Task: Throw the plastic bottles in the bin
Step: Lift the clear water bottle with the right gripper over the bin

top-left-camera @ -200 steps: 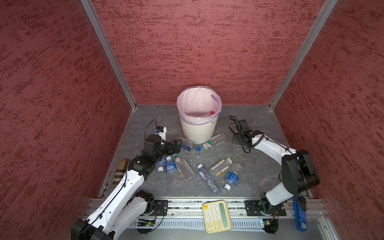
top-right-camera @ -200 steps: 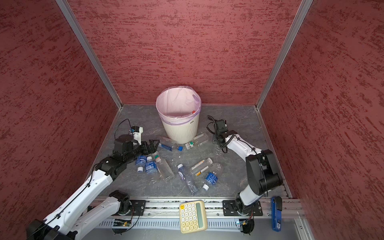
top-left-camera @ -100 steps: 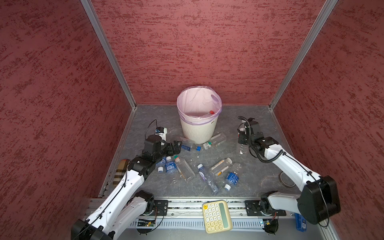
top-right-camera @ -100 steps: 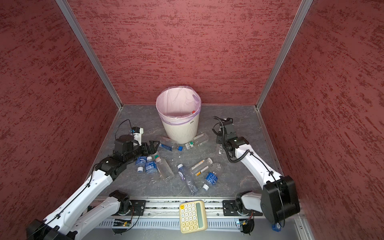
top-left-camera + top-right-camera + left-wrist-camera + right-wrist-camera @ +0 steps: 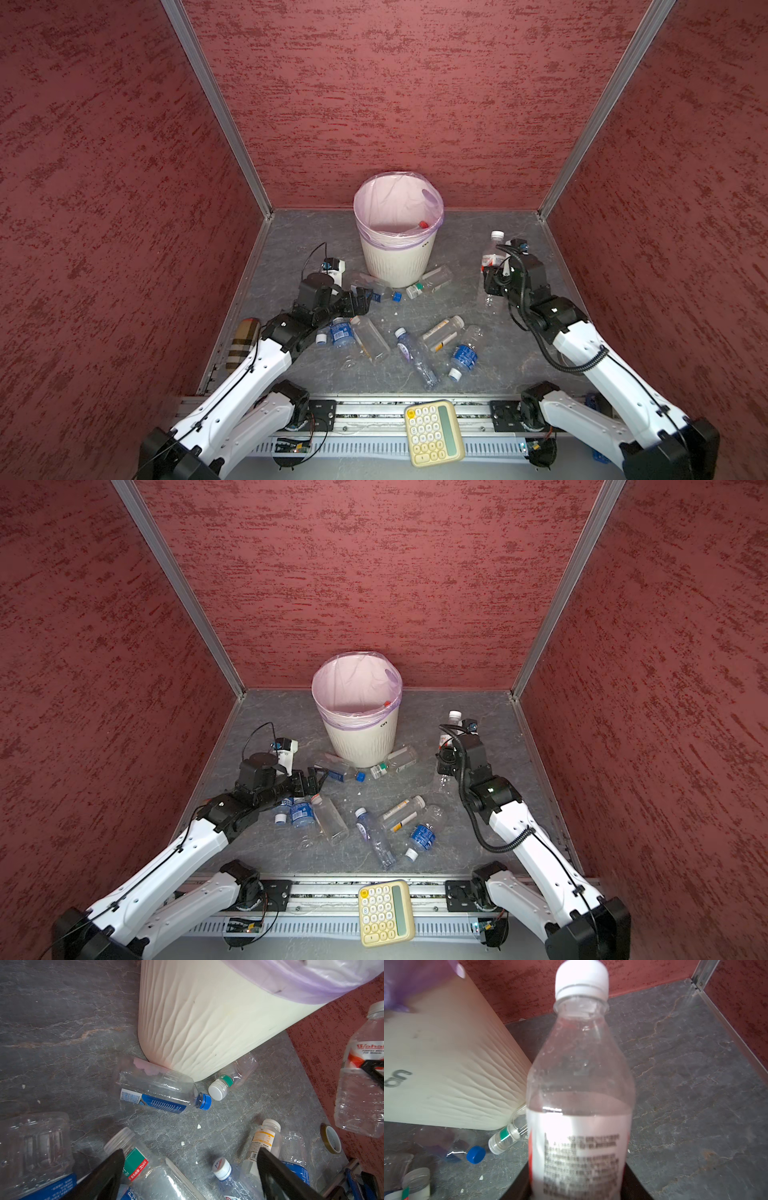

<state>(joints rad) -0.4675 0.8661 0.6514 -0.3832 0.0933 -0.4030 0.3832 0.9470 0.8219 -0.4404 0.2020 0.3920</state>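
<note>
A: Grey stone-look floor boxed in by rough red walls, the bin upright near the back wall. Where are the plastic bottles?

B: Most lie scattered on the floor in front of the bin. A blue-capped bottle and a green-banded bottle lie against its base, and a red cap shows inside the liner.

A: What about the right gripper?

B: Clamped on the label of a white-capped bottle, held cap-up to the right of the bin and apart from it.

A: And the left gripper?

B: Jaws spread wide with nothing between them, low over the bottles at the left, pointing toward the blue-capped bottle without touching it. A yellow calculator sits on the front rail
</note>
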